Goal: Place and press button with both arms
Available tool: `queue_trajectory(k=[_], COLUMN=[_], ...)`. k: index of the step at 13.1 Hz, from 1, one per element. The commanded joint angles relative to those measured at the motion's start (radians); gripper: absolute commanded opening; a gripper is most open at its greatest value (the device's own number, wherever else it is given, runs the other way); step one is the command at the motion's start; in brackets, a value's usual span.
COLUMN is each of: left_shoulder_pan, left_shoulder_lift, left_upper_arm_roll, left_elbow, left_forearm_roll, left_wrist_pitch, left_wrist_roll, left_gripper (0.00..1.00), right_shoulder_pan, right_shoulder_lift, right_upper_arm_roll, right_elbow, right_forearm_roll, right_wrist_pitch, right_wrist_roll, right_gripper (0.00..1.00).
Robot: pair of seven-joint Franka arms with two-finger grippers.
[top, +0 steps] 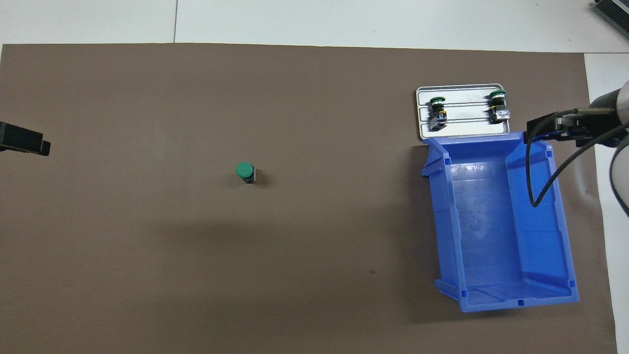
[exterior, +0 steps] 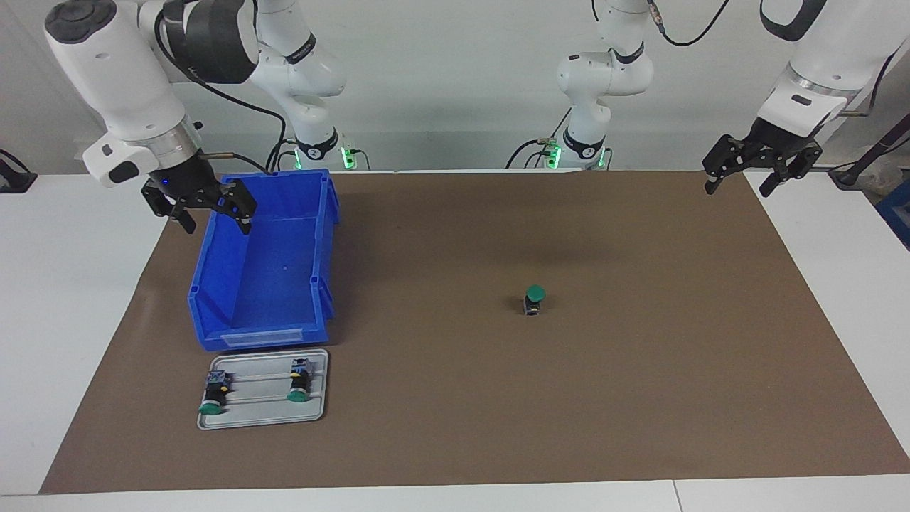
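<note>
One green-capped button (exterior: 534,299) (top: 244,171) stands upright, cap up, on the brown mat near the middle of the table. Two more buttons (exterior: 213,391) (exterior: 298,379) lie on their sides on a grey tray (exterior: 263,414) (top: 467,129). My right gripper (exterior: 215,222) hangs open over the blue bin's end nearest the tray, holding nothing. My left gripper (exterior: 739,186) is open and raised over the mat's side at the left arm's end, well away from the upright button. In the overhead view only a black part of each gripper shows at the side edges.
A blue plastic bin (exterior: 270,334) (top: 437,206) sits at the right arm's end of the mat. The tray lies just farther from the robots than the bin. White table borders the mat (exterior: 640,391).
</note>
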Motion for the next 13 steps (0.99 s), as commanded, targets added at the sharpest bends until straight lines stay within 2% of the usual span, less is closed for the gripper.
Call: queue_trajectory(k=[1,13], left_shoulder_pan=[0.006,0.013], left_shoulder_lift=[-0.049,-0.052], left_upper_arm_roll=[-0.006,-0.006], left_elbow=[-0.058,-0.064], left_forearm_roll=[0.014,0.015], left_wrist_pitch=[-0.029,-0.025], left_wrist_roll=[0.018,0.075], left_gripper=[1.00,1.00], right_shoulder_pan=[-0.006,-0.006], right_shoulder_lift=[-0.025,-0.025], right_upper_arm_roll=[0.003,0.003], right_elbow=[-0.029,-0.029], right_forearm_roll=[0.026,0.026], right_wrist_pitch=[0.006,0.006], right_wrist_roll=[0.011,0.012], right_gripper=[1.00,1.00])
